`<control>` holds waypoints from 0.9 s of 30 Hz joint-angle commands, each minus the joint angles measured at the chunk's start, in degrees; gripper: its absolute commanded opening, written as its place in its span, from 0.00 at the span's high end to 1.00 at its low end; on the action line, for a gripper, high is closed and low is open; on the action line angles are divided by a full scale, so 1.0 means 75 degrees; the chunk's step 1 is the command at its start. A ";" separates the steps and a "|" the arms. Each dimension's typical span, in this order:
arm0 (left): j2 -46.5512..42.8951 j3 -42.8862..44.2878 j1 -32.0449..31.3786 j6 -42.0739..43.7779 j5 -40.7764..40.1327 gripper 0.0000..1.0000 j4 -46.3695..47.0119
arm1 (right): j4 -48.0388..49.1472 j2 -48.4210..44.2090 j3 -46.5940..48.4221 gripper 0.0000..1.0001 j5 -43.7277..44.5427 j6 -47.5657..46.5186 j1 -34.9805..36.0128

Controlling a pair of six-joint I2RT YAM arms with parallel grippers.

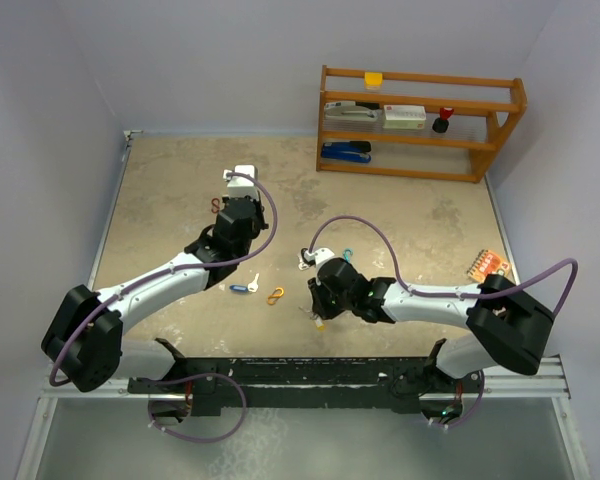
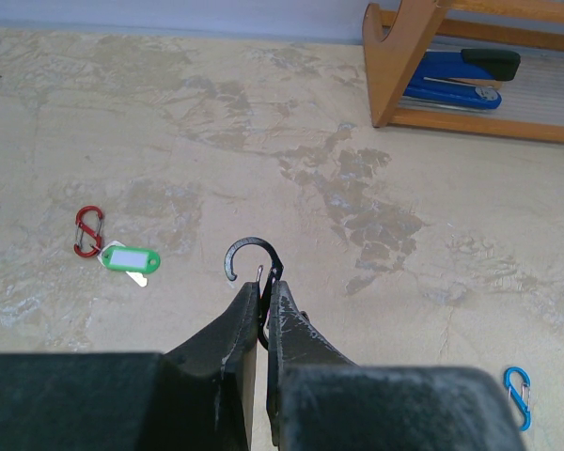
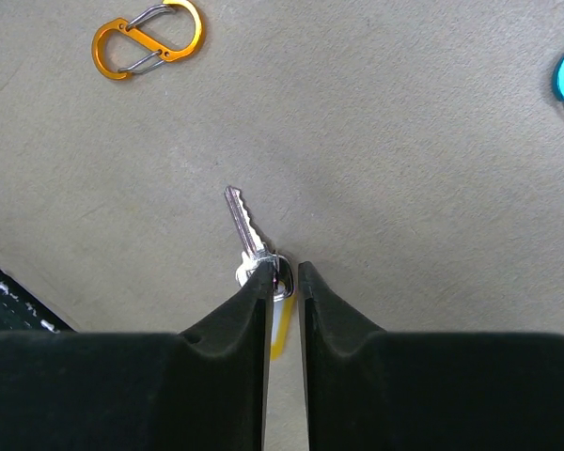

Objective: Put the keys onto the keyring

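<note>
My left gripper (image 2: 266,284) is shut on a black hook-shaped keyring (image 2: 248,250), held above the table with its open hook sticking out past the fingertips. My right gripper (image 3: 284,268) stands low over a silver key (image 3: 242,218) with a yellow tag (image 3: 280,329). Its jaws are narrowly open around the key's head: the left finger touches it and a small gap shows at the right finger. A green-tagged key (image 2: 130,257) lies beside a red clip (image 2: 88,231). A blue-tagged key (image 1: 242,289) lies between the arms.
An orange S-clip (image 3: 148,38) lies left of the right gripper and a blue clip (image 2: 518,395) to its right. A wooden shelf (image 1: 420,120) with a blue stapler (image 2: 461,75) stands at the back right. An orange object (image 1: 488,265) lies near the right edge.
</note>
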 commanded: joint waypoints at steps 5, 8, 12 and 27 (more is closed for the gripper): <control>-0.0170 -0.0039 -0.0025 0.0124 -0.0091 1.00 0.0406 | 0.0202 -0.0094 -0.0060 1.00 0.0124 0.0070 0.0053; -0.0175 -0.0033 -0.0030 0.0100 -0.0072 1.00 0.0434 | 0.0363 -0.0541 -0.0190 1.00 0.0415 -0.0068 0.0056; -0.0120 -0.0042 -0.0031 0.0059 0.0116 1.00 0.0558 | 0.0547 -0.1374 -0.0248 1.00 0.0943 -0.0400 0.0053; -0.0417 -0.0929 -0.0042 -0.0174 0.2063 1.00 0.2653 | 0.1306 -0.2055 0.0561 1.00 0.1372 -0.1447 0.0014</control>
